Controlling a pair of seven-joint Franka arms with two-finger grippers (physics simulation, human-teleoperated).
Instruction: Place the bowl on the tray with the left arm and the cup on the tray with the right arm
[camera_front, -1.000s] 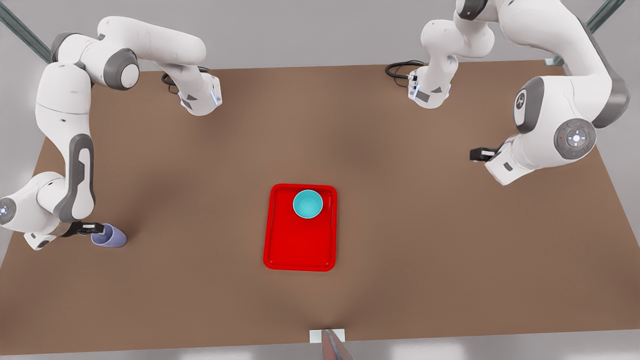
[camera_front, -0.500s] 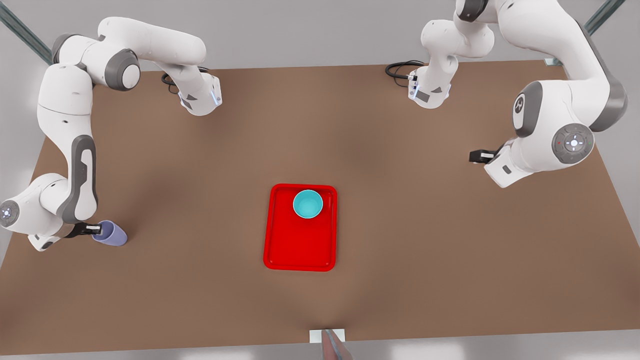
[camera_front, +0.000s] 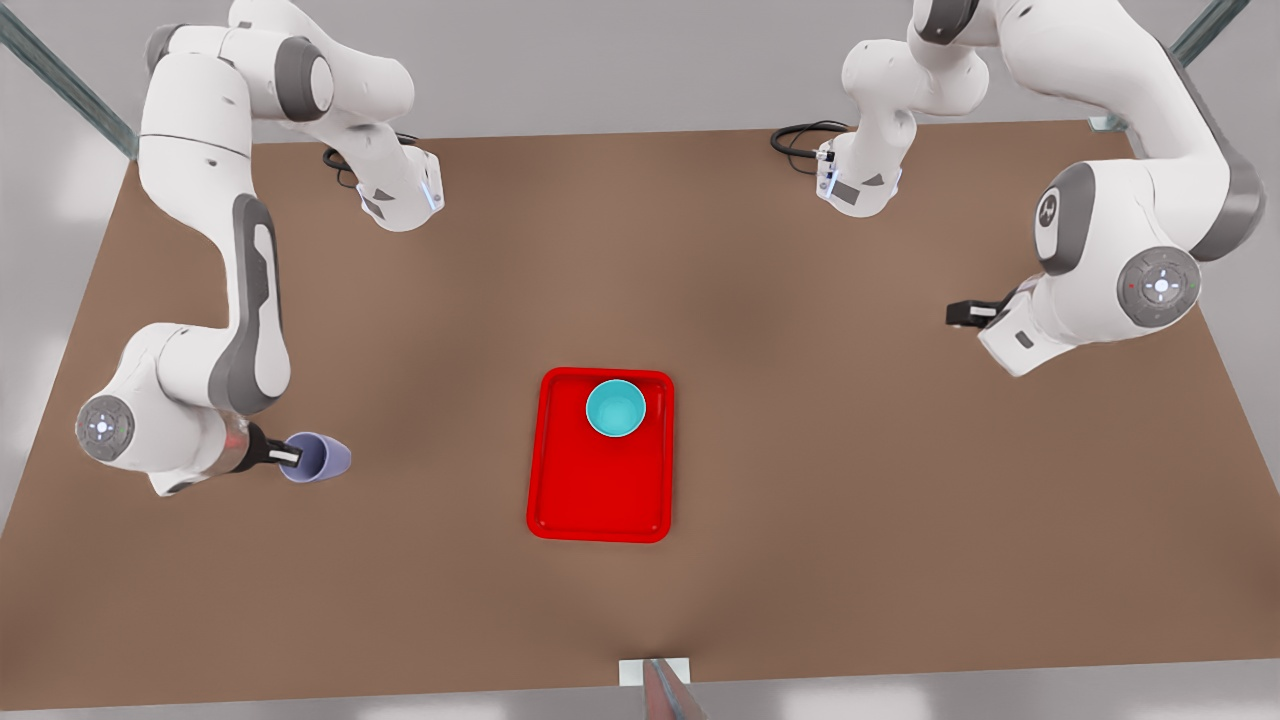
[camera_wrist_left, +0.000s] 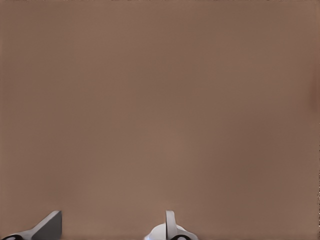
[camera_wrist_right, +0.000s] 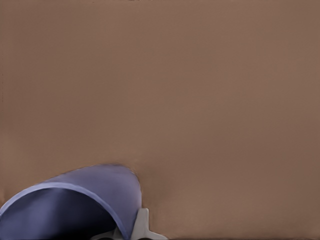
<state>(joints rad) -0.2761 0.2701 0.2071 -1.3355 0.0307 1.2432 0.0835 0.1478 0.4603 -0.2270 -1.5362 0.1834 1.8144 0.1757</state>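
- Holding the cup (camera_front: 322, 457) by its rim: right gripper (camera_front: 288, 456), at the front view's left, fingers clamped on the lavender wall, cup tilted and lifted off the brown table (camera_front: 800, 500).
- Seen from the right wrist: cup (camera_wrist_right: 75, 202) with dark inside, one pale fingertip (camera_wrist_right: 141, 225) pressed against its outer wall.
- Sitting inside the tray (camera_front: 590, 490): the teal bowl (camera_front: 615, 408), upright, near the far corner toward the front view's right.
- Lying well apart from the tray: the cup, toward the front view's left of it.
- Waiting at the front view's right, above bare table: left gripper (camera_front: 962, 314), holding nothing.
- From the left wrist: two fingertips (camera_wrist_left: 171, 225) spread apart, with only table between them.
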